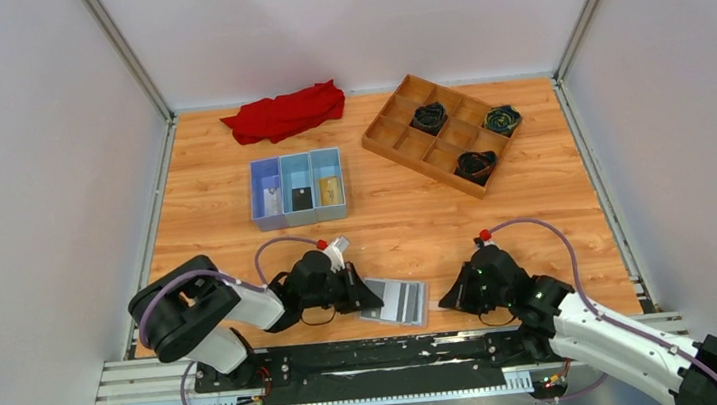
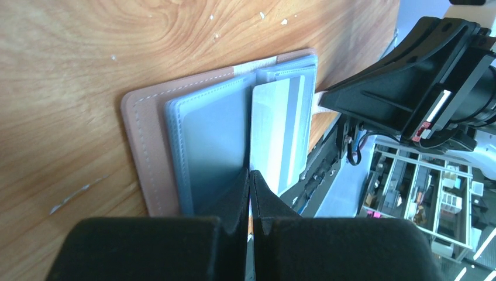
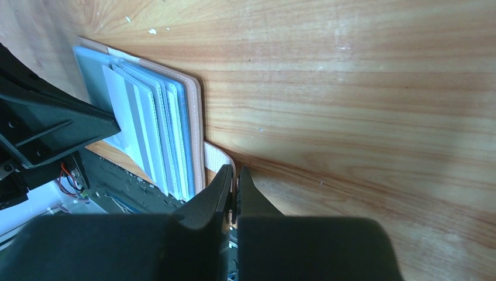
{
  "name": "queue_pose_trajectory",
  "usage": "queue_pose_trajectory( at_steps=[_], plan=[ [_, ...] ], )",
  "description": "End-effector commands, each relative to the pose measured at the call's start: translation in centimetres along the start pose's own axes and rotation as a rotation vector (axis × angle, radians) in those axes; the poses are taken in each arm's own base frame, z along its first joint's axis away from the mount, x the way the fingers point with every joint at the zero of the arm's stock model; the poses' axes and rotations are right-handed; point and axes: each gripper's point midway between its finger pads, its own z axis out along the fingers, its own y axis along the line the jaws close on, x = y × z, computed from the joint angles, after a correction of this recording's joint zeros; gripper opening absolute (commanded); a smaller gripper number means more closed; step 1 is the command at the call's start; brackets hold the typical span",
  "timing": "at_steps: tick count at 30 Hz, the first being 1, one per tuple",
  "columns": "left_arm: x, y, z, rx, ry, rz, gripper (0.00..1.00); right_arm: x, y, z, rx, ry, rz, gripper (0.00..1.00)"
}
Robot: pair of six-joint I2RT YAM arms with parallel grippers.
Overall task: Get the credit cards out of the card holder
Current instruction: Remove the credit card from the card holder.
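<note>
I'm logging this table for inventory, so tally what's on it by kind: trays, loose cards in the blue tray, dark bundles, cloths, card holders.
Trays: 2 (blue plastic three-compartment tray, wooden grid tray)
Thin flat cards in the blue tray: 3 (pale card, black card, gold-tan card)
Dark rolled bundles: 3
Crumpled red cloth: 1
Open tan-pink bifold card holder: 1
Total: 10

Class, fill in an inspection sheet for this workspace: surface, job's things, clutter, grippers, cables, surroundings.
Surface: wooden table, few pale specks.
Job's things: card holder open at near edge; pale card partly out; black card and gold card in blue tray.
Clutter: red cloth; wooden grid tray holding three dark rolls.
Grippers: left gripper shut on pale card; right gripper shut on holder's strap.
Cables: purple cables loop off both arms, clear of holder.
Surroundings: white walls, metal frame.
</note>
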Motion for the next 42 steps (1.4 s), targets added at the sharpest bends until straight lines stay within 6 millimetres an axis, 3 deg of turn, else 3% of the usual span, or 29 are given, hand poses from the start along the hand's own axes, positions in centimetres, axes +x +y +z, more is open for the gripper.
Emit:
queue_pose_trajectory(
  at_steps=[1,9,17,20,24,30,31,32,34,39,42],
  plan=[
    [-0.3,1.8,-0.9,-0.060,-0.050,-0.009,0.00,0.5,-2.9,0.1,0.098,-0.024,0.029,0.00],
    [-0.3,1.8,-1.1,-0.054,-0.047,-0.008,0.00,0.5,-3.3,0.1,0.121,-0.020,0.027,0.00],
    [-0.4,0.1,-0.7,0.000,-0.014,0.017,0.01,0.4,-3.2,0.1,0.116,-0.023,0.019,0.00],
    [-0.4,-0.7,-0.4,0.025,0.009,0.019,0.19,0.4,-3.2,0.1,0.116,-0.025,0.015,0.00],
    [-0.5,-1.0,-0.3,0.032,0.010,0.018,0.32,0.2,-2.9,0.0,0.110,-0.027,-0.001,0.00],
    [-0.3,-0.6,0.0,0.020,0.022,0.012,0.35,-0.6,-2.3,-0.4,0.107,-0.048,-0.044,0.00],
    [-0.3,-0.5,0.0,0.015,0.023,0.010,0.35,-1.0,-2.0,-0.7,0.110,-0.062,-0.051,0.03],
    [-0.3,-0.4,0.0,0.013,0.022,0.008,0.35,-1.3,-1.7,-0.9,0.108,-0.068,-0.060,0.14],
    [-0.3,-0.4,0.0,0.013,0.021,0.010,0.35,-2.4,-1.1,-1.6,0.106,-0.111,-0.086,0.26],
    [-0.4,-0.3,-0.1,0.010,0.013,0.008,0.35,-3.9,2.1,-3.2,0.029,-0.140,-0.150,0.33],
    [-0.3,-0.2,-0.1,0.006,0.015,0.007,0.36,-3.5,4.5,-3.2,-0.061,-0.094,-0.179,0.34]
  ],
)
